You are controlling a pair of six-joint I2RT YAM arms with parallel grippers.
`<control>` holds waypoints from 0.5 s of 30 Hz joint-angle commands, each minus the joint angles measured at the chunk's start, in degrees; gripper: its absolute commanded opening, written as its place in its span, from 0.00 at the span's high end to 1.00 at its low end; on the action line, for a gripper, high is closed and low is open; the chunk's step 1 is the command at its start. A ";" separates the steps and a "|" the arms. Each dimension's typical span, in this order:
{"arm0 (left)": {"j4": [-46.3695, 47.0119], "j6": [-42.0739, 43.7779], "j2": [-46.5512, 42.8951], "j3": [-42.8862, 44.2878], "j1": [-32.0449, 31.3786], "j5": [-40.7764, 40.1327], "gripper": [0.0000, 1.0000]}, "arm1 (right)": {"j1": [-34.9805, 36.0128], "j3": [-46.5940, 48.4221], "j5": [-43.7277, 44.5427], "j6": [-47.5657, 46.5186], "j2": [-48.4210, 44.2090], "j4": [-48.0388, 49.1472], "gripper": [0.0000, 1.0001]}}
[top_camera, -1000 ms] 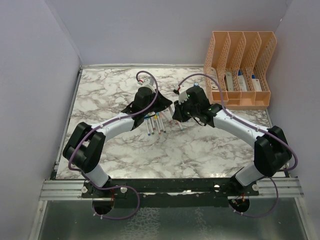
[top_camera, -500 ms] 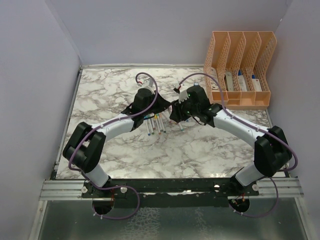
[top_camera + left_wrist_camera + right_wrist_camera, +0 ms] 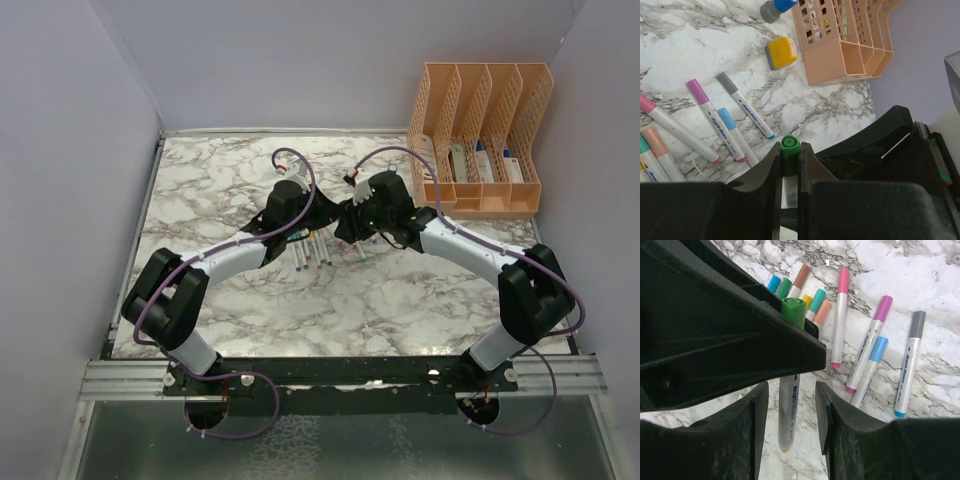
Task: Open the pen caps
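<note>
Green-capped pen (image 3: pixel 788 412) clamped just below its cap (image 3: pixel 789 145) in the left jaws, raised above the table (image 3: pixel 200 180), left of the peach file rack (image 3: pixel 480 140). The right jaws stand part-open, straddling its barrel without touching.

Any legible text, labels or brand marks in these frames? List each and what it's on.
Nothing is legible.
Blue print on the barrel of the green-capped pen: blurred, unreadable.
Blue print on the grey-capped pen and the magenta-capped pen: too small to read.
Labels on the white-and-blue items in the peach file organizer: too small to read.
</note>
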 commanded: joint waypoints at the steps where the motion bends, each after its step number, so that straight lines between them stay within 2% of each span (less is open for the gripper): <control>1: 3.04 -0.53 -2.19 -0.50 -0.70 1.85 1.00 | 0.27 2.14 -1.45 0.83 0.58 3.41 0.60; 4: 3.32 -0.51 -2.07 -0.62 -0.85 1.95 1.00 | 0.27 2.29 -1.04 0.98 0.75 3.79 0.70; 8: 3.33 -0.34 -1.92 -0.93 -0.94 1.48 1.00 | 0.27 1.99 -0.51 1.36 0.30 4.04 0.97; 15: -1.25 1.79 -0.65 2.29 1.51 -4.63 1.00 | 0.22 0.68 -1.62 1.15 -1.08 1.66 0.99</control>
